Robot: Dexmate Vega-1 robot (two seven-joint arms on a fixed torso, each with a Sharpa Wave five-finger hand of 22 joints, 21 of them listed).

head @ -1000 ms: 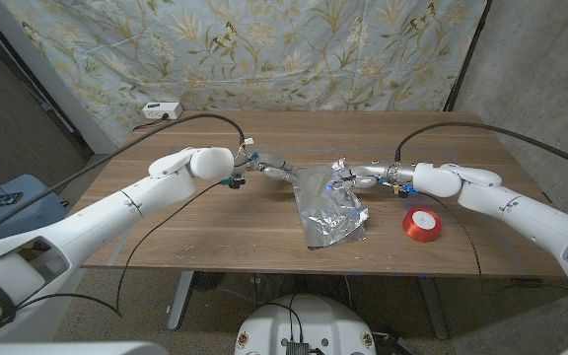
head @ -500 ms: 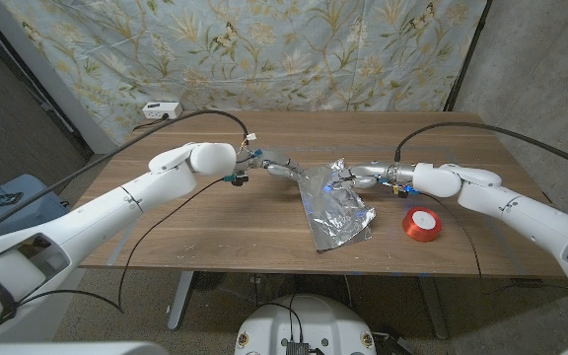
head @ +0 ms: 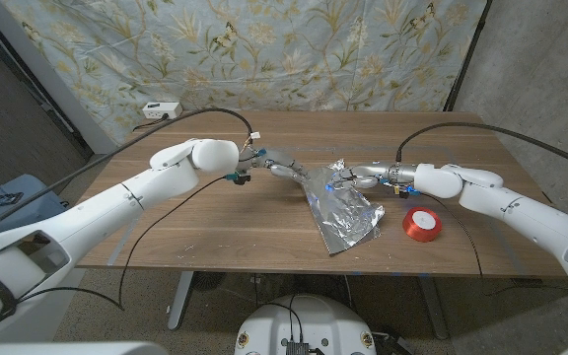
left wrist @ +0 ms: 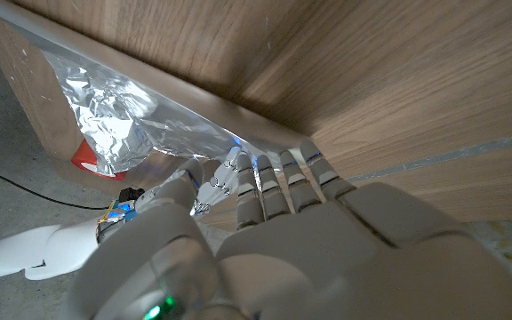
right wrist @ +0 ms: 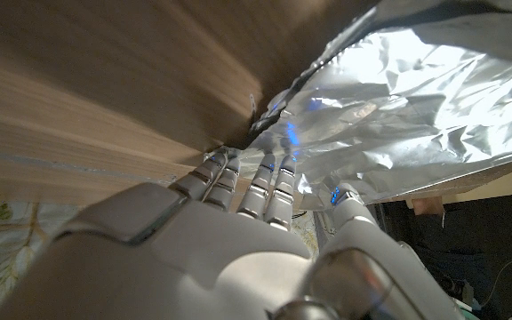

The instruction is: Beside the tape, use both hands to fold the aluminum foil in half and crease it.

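The crumpled aluminum foil (head: pixel 344 212) slants across the middle of the table, its far edge raised and its near end trailing toward the front. My left hand (head: pixel 282 170) pinches the foil's far left corner. My right hand (head: pixel 360 176) pinches the far right corner, close to the left hand. The red tape roll (head: pixel 422 224) lies flat on the table just right of the foil. In the left wrist view, my left hand's fingers (left wrist: pixel 278 178) meet the foil (left wrist: pixel 114 133), with the tape (left wrist: pixel 82 160) behind it. In the right wrist view, my right hand's fingers (right wrist: pixel 256 182) reach the foil (right wrist: pixel 416 116).
A white power strip (head: pixel 162 109) sits at the table's far left corner. Black cables run along both arms, one (head: pixel 131 266) drooping over the front left of the wooden table (head: pixel 215 227). A patterned cloth hangs behind the table.
Both hands keep hold of the foil's far edge. The left hand has edged right, and the foil's near end has swung right and toward the front edge.
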